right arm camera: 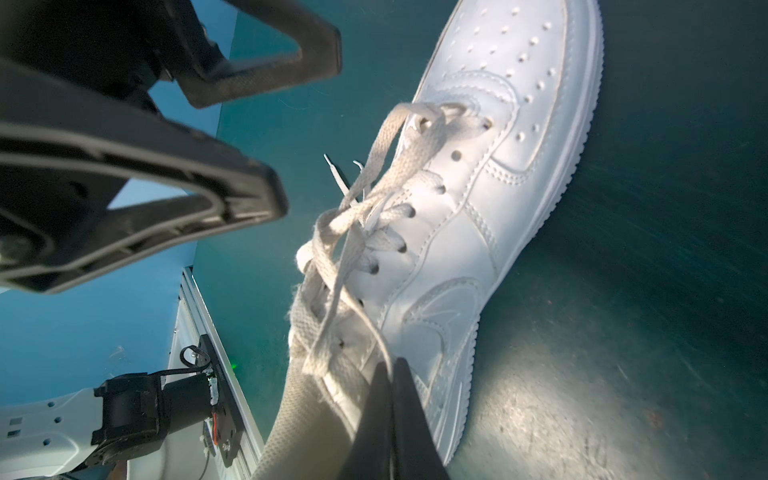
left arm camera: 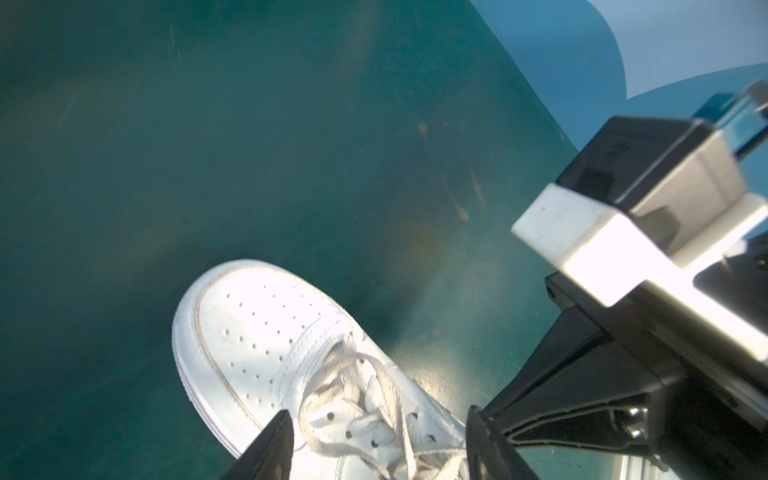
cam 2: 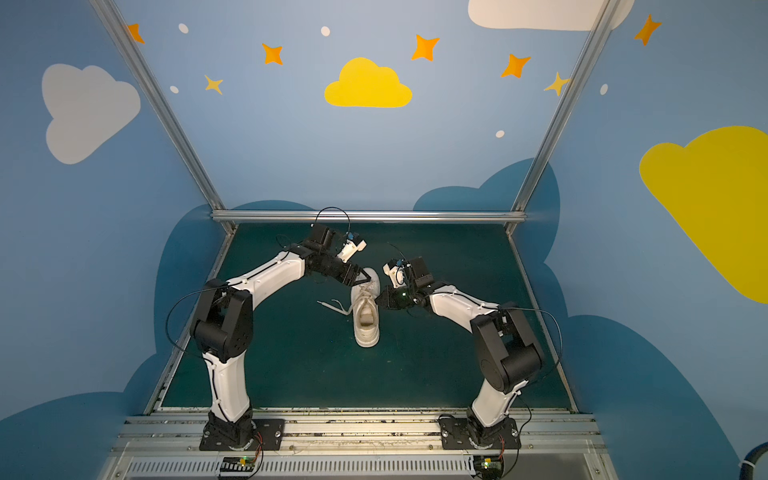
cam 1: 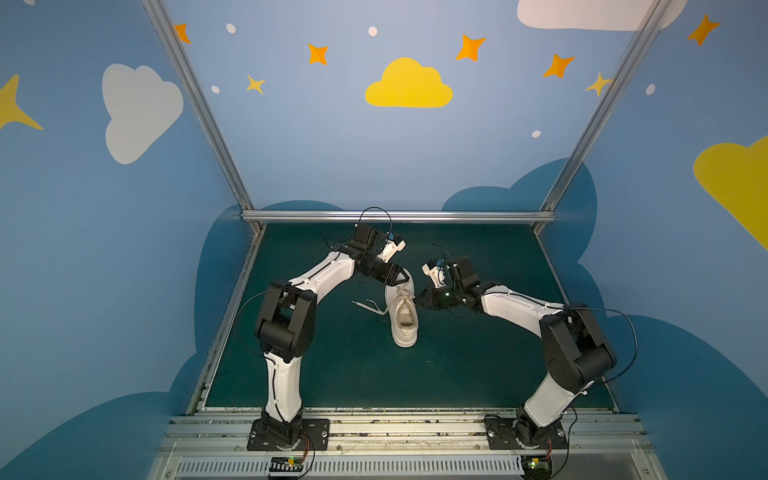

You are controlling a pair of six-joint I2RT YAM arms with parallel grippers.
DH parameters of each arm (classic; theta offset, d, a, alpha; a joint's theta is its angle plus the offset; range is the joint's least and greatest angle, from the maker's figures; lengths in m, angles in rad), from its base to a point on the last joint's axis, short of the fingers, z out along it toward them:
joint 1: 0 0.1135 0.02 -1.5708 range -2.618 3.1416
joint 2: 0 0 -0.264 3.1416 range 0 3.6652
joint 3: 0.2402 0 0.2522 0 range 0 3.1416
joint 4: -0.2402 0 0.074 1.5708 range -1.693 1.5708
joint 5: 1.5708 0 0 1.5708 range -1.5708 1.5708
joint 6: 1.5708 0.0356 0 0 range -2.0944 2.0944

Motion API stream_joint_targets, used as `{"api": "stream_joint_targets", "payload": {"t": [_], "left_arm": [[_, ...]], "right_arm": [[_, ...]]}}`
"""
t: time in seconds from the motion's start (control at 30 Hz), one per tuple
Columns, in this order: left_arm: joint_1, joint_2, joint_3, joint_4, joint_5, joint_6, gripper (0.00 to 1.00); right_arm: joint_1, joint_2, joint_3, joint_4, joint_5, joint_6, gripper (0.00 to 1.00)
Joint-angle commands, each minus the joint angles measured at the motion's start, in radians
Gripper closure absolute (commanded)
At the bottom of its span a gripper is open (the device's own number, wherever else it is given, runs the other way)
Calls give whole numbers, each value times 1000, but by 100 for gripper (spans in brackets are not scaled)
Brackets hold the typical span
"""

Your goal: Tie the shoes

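1. Sneaker [cam 1: 402,311] [cam 2: 365,316] stands sole-down on the green mat [cam 1: 478,353], between the two arms. Toe points at the back rail [cam 1: 399,216], heel at the arm bases.
2. Laces [right arm camera: 374,199] run through the eyelets and cross loosely in a tangle over the tongue. Two free ends [cam 1: 368,306] lie flat on the mat, just off the sneaker on the left-arm side.
3. Left gripper [cam 1: 405,279] [left arm camera: 378,453] is over the sneaker's forefoot with jaws spread. One finger sits on each side of the laced throat in the left wrist view and nothing is clamped. Can't tell if the fingers touch the sneaker.
4. Right gripper [cam 1: 417,300] [right arm camera: 392,399] is at the sneaker's right-arm side, by the upper eyelets. Jaws are pressed together, pinching one lace strand that runs straight from the tangle into the fingertips.
5. In the right wrist view, the left gripper's [right arm camera: 307,129] fingers hang beside the sneaker's lacing, clear of the laces.
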Motion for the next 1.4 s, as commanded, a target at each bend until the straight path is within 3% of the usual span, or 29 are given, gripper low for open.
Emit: {"api": "stream_joint_targets", "payload": {"t": [0.0,0.47,0.83,1.13,1.37], "left_arm": [[2,0,-18,-27,17,-50,33],[-5,18,-64,27,67,-203,29],[-13,70,5,-66,40,-270,28],[-32,86,33,-37,38,-302,33],[-33,92,29,-4,45,-333,43]], "right_arm": [[4,4,-5,-19,-9,-13,100],[6,4,-13,-18,-10,-14,100],[7,4,-15,-16,-10,-14,100],[9,7,-12,-16,-12,-15,100],[9,8,-12,-17,-14,-14,100]]}}
